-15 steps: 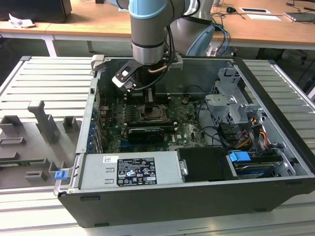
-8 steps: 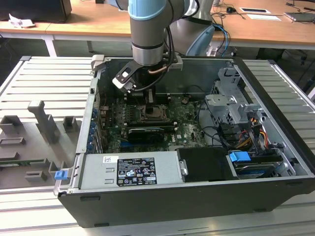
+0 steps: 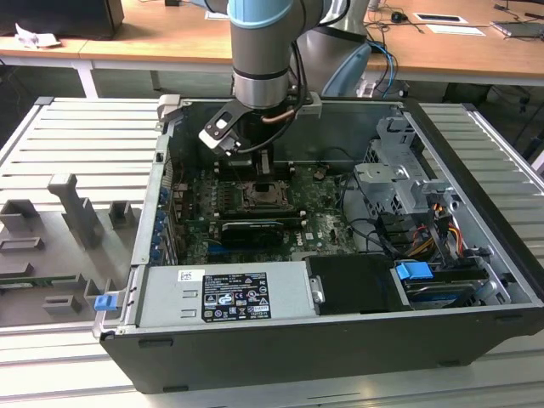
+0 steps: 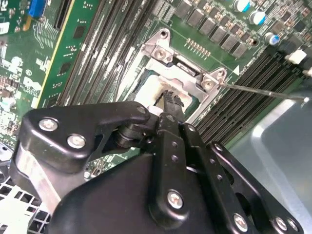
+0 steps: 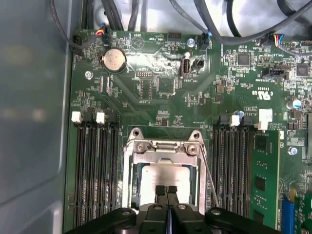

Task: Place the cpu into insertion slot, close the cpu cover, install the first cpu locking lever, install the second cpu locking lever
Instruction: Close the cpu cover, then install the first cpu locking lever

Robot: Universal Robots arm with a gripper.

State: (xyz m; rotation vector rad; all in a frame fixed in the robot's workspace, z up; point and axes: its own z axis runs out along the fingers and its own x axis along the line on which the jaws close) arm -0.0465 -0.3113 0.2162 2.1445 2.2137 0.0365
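The fingers [image 5: 160, 191] are pressed together with nothing between them. Their tips are low over the middle of the chip [image 5: 165, 174]; I cannot tell whether they touch it. The chip sits in its socket [image 3: 263, 196] on the green board [image 5: 161, 87], and the silver cover [image 5: 163, 157] lies down around it. A thin lever [image 5: 208, 175] slants free just beside the cover. Memory slots [image 5: 95, 165] flank the socket. The board lies inside an open computer case [image 3: 297, 348] on the table [image 3: 85, 136].
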